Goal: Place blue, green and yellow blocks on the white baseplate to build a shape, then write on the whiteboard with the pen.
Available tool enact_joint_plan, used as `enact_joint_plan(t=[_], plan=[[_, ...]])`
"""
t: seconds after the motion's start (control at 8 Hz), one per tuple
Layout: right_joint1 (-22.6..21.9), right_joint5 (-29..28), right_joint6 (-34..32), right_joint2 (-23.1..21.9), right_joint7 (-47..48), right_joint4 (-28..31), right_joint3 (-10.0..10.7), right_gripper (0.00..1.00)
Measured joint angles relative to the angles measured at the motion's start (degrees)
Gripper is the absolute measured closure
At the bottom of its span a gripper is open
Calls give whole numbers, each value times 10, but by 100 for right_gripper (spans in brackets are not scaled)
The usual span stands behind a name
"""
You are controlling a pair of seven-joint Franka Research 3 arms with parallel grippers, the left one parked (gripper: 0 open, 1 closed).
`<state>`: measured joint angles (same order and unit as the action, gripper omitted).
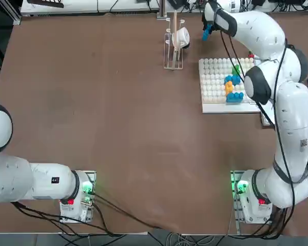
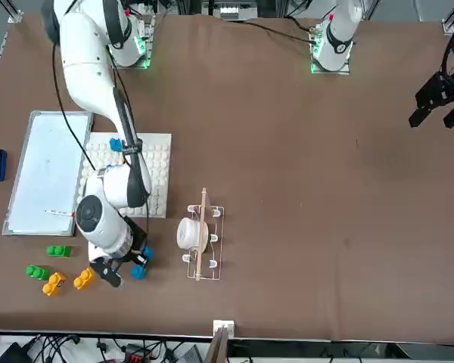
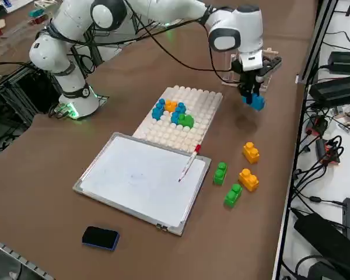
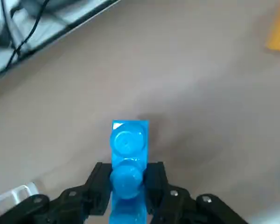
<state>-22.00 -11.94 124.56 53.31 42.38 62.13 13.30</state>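
The right hand [image 4: 127, 186] is closed on a blue block [image 4: 129, 154]: its two black fingers [image 4: 99, 184] press the block's sides with only that narrow brick between them, and the studded end sticks out past the fingertips. In the right side view the hand [image 3: 252, 96] hangs above the table [image 3: 58, 163] with the blue block [image 3: 256, 102] clear of the surface, casting a shadow on the brown top below it.

Taking the white baseplate [image 3: 207, 102] as the landmark: the hand is just off the plate's far corner, the one away from the robot's base, over bare table. On the plate sits a small cluster of placed blocks [image 3: 172, 112], blue with one orange and one green. A small wire rack [image 1: 173, 43] holding a white roll stands near the plate, just beyond the hand.

The whiteboard [image 3: 134, 175] lies directly beside the baseplate, on the side opposite the rack. The pen [image 3: 188, 162] rests on the board's corner nearest the plate, red end toward the plate. Loose blocks lie on the table beside that same corner, off the plate: two green [image 3: 220, 173] and two yellow-orange [image 3: 251, 152]. A dark blue eraser [image 3: 100, 237] lies past the whiteboard's far end, well away from the plate.
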Motion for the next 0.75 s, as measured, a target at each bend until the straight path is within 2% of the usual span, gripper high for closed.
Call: enact_joint_plan(t=[0.12,0.38,0.75], plan=[[0,0,-16,-24,63,14,6,60],[0,0,-25,-84,137,82,13,60],[1,1,-24,-203,182,248,35,60]])
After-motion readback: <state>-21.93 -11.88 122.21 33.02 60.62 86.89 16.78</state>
